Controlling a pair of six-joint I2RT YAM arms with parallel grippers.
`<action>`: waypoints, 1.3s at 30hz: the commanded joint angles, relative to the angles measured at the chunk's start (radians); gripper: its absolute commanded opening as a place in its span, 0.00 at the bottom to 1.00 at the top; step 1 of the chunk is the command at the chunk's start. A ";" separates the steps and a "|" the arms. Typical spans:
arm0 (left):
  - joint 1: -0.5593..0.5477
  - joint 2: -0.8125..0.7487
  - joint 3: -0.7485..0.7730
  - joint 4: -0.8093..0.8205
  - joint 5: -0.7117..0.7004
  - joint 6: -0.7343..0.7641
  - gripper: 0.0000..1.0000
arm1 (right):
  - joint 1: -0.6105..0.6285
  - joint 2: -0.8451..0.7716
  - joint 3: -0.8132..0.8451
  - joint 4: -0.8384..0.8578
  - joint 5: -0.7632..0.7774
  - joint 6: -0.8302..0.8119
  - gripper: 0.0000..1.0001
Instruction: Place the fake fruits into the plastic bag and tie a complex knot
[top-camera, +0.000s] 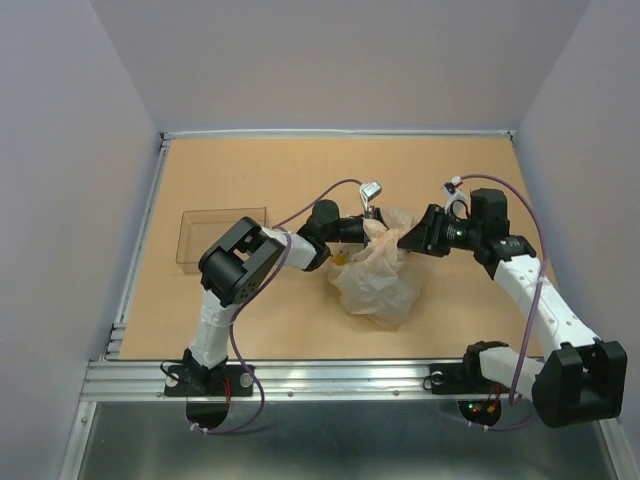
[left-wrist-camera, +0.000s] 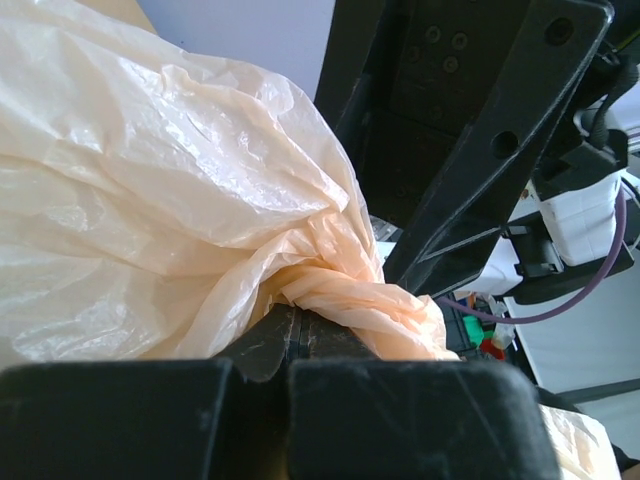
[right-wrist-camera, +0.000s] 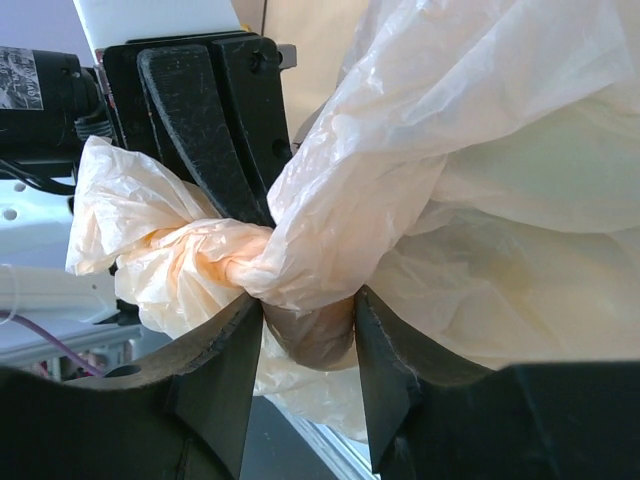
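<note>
The plastic bag (top-camera: 378, 280) sits crumpled mid-table, its top gathered into a twisted knot between the two grippers. My left gripper (top-camera: 368, 232) is shut on a twisted strand of the bag (left-wrist-camera: 150, 200); its jaws (left-wrist-camera: 297, 315) are pressed together under the strand. My right gripper (top-camera: 408, 240) faces it from the right; its jaws (right-wrist-camera: 308, 310) stand a little apart, opening around a bunch of the bag (right-wrist-camera: 480, 180) just beside the knot. The left gripper's fingers (right-wrist-camera: 215, 120) show behind the knot in the right wrist view. The fake fruits are hidden, except a yellow one at the bag's left edge.
A clear rigid rectangular tray (top-camera: 222, 237) stands left of the left arm. Grey walls enclose the table on three sides. A metal rail (top-camera: 330, 375) runs along the near edge.
</note>
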 joint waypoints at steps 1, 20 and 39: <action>-0.029 -0.036 0.021 0.199 0.009 -0.014 0.00 | 0.021 0.020 -0.058 0.244 -0.065 0.119 0.47; -0.044 -0.062 -0.025 0.312 0.011 -0.067 0.00 | 0.130 0.129 -0.061 0.708 -0.004 0.193 0.76; 0.057 -0.156 0.073 0.206 -0.051 0.050 0.00 | 0.141 0.000 0.082 0.309 -0.039 -0.151 1.00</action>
